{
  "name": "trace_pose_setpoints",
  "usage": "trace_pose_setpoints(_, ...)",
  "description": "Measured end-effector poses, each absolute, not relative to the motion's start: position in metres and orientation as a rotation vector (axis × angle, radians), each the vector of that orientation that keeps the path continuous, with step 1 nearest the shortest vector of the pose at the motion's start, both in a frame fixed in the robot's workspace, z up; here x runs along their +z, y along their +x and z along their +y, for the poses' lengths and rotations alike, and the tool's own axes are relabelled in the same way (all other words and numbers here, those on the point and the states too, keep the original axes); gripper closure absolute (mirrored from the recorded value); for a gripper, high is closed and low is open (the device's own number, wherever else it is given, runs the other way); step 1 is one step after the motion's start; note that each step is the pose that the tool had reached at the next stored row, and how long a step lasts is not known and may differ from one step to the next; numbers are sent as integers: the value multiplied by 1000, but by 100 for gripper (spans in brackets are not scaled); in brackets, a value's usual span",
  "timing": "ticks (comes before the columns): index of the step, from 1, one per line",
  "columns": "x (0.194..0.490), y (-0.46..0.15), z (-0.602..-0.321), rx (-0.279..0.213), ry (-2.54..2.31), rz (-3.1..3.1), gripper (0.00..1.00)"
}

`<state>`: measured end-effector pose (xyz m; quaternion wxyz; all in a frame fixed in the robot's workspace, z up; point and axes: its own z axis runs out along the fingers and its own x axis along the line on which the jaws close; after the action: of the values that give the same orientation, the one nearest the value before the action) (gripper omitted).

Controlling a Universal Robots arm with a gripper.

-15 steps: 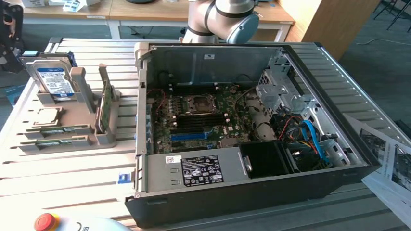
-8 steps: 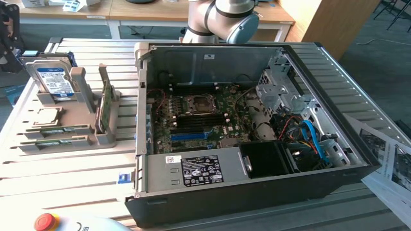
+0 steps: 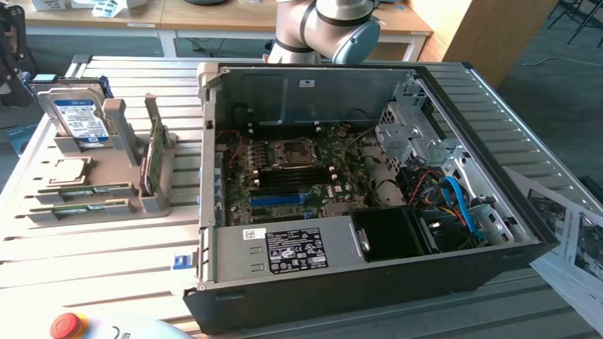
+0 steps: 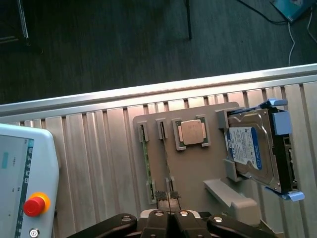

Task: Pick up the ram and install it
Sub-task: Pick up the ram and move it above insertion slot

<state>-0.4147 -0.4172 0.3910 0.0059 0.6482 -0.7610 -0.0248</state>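
The ram (image 4: 145, 163) stands on its long edge in the holder (image 4: 198, 166), in the outermost of 2 narrow slots, the one farthest from the drive (image 4: 250, 153). Only its thin green top edge faces the wrist camera. Its long axis runs the length of that slot, parallel to the neighbouring slot and to the drive's long side.

The claw (image 4: 167, 197) hangs above the holder's edge with its 2 fingers pressed together and nothing between them. Its tips sit over the end of the inner slot, the one next to the CPU (image 4: 191, 132), so the ram lies just beside the claw, 1 slot over on the side away from the CPU and drive. That inner slot holds a second stick. The line along which the fingers part appears to cross the slots at a right angle, so by my reading the claw is already turned to pinch the stick across its thin faces. The offset is sideways, not in rotation. The fingers are not touching the ram.

The CPU rests flat in its square pocket in the holder, between the slots and the upright drive. Beside the holder stands the open case (image 3: 377, 282), its board (image 3: 282, 166) exposed with black memory slots beside the socket, well apart from the ram. A pendant (image 4: 25, 183) with a red button lies near the holder's ram side.
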Motion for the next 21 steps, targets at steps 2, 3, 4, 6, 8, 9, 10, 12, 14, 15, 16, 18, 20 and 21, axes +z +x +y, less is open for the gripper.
trace_pose_setpoints(2,391,-415,-417,-77,2047,-2366,90)
trace_pose_setpoints(3,391,-415,-417,-77,2060,-2354,90)
trace_pose_setpoints(4,391,-415,-417,-77,2074,-2342,90)
trace_pose_setpoints(6,391,-415,-417,-77,2101,-2316,90)
trace_pose_setpoints(8,391,-415,-417,-77,2124,-2295,90)
trace_pose_setpoints(9,391,-415,-417,-77,2129,-2290,90)
trace_pose_setpoints(10,391,-415,-417,-77,2131,-2288,90)
trace_pose_setpoints(12,391,-415,-417,-77,2131,-2288,90)
trace_pose_setpoints(14,391,-415,-417,-77,2131,-2288,90)
trace_pose_setpoints(15,391,-415,-417,-77,2131,-2288,90)
trace_pose_setpoints(16,391,-415,-417,-77,2131,-2288,90)
trace_pose_setpoints(18,391,-415,-417,-77,2131,-2288,90)
trace_pose_setpoints(20,391,-415,-417,-76,2140,-2280,90)
trace_pose_setpoints(21,391,-415,-417,-75,2146,-2272,90)
